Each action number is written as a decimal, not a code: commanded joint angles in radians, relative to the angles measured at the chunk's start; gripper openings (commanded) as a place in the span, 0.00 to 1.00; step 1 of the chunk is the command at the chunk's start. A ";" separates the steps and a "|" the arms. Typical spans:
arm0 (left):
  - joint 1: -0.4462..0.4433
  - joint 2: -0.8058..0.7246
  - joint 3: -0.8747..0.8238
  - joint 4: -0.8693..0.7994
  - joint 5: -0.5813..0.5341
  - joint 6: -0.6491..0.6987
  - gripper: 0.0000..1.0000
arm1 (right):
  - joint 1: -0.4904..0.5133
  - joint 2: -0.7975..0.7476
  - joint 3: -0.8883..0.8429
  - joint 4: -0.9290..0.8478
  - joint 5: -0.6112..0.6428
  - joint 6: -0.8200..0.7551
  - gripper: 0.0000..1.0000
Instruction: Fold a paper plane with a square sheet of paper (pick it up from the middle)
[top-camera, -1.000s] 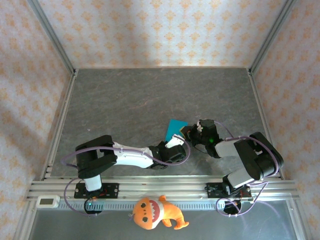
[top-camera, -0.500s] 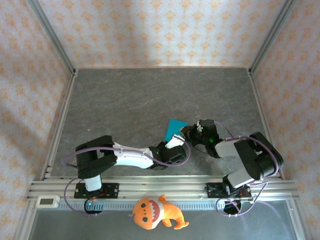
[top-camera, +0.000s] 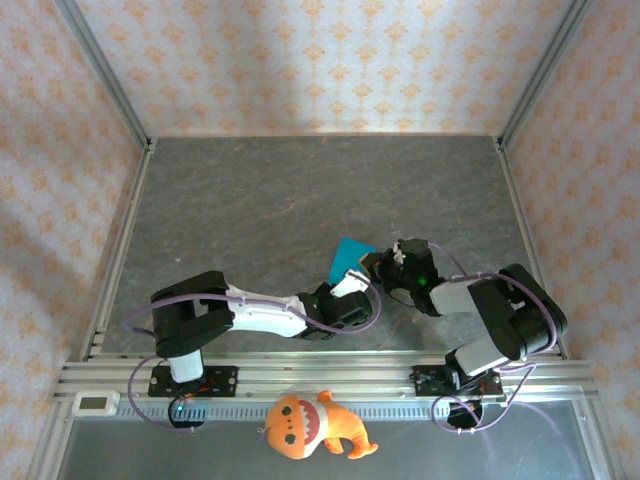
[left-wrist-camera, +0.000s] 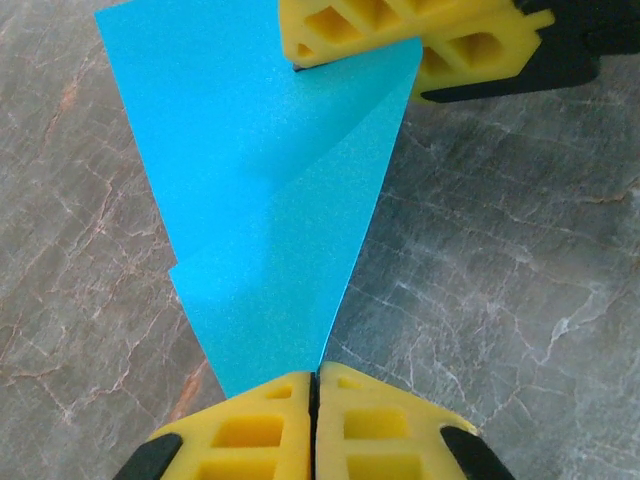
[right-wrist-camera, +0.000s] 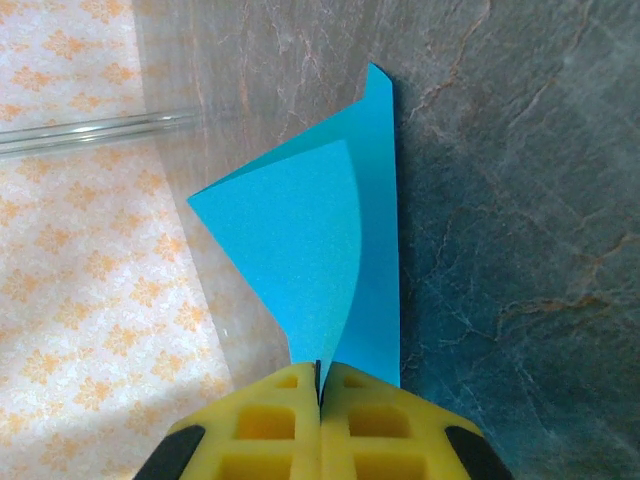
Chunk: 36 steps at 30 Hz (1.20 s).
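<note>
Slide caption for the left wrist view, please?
Left gripper and right gripper, jaws shut, pinch opposite ends of the creased cyan-blue paper.

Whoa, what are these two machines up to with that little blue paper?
Two robot arms are folding a thin, bright cyan-blue sheet of paper, which already has a diagonal flap creased over. The left gripper is shut on one pointed corner, and the right gripper is shut on the opposite end, so both pinch it at once over the grey stone-patterned table. It does not look like a plane yet. An orange plush toy lies at the near edge, untouched.
</note>
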 joint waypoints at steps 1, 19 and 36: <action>-0.007 -0.002 -0.018 -0.010 -0.045 0.011 0.11 | 0.005 -0.014 0.017 -0.014 -0.005 -0.025 0.00; -0.007 0.004 -0.019 -0.010 -0.064 0.012 0.07 | 0.004 -0.013 0.039 -0.029 -0.018 -0.037 0.00; 0.105 -0.160 -0.166 0.202 0.300 -0.024 0.02 | -0.064 -0.311 0.086 -0.438 0.154 -0.220 0.48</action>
